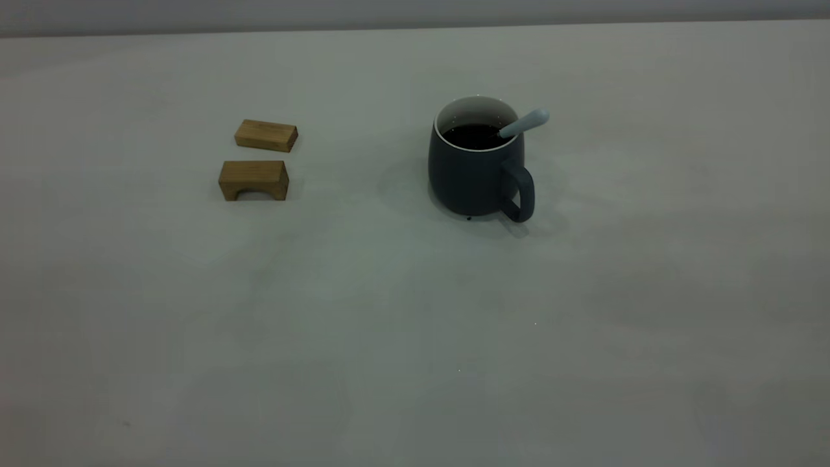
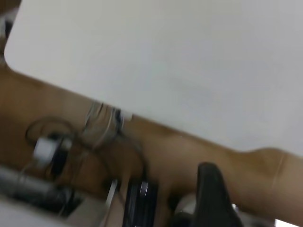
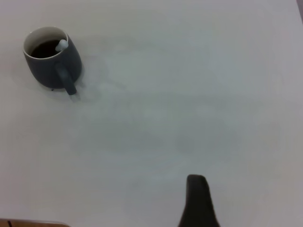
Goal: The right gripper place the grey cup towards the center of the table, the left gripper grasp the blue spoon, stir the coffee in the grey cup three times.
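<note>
- grey cup [image 1: 476, 170] upright on the table [image 1: 415, 324], holding coffee [image 1: 475, 135]
- blue spoon [image 1: 525, 122] leans on the rim — handle out
- left gripper [image 2: 215, 198], right gripper [image 3: 199, 201]: jaw state cannot be told

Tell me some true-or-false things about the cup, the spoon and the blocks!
1. The blue spoon sits in the grey cup. True.
2. The cup is empty. False: it holds dark coffee.
3. Two wooden blocks lie on the table, left of the cup in the exterior view. True.
4. The cup lies tipped over. False: it stands upright.
5. A gripper is holding the spoon. False: nothing touches it.
</note>
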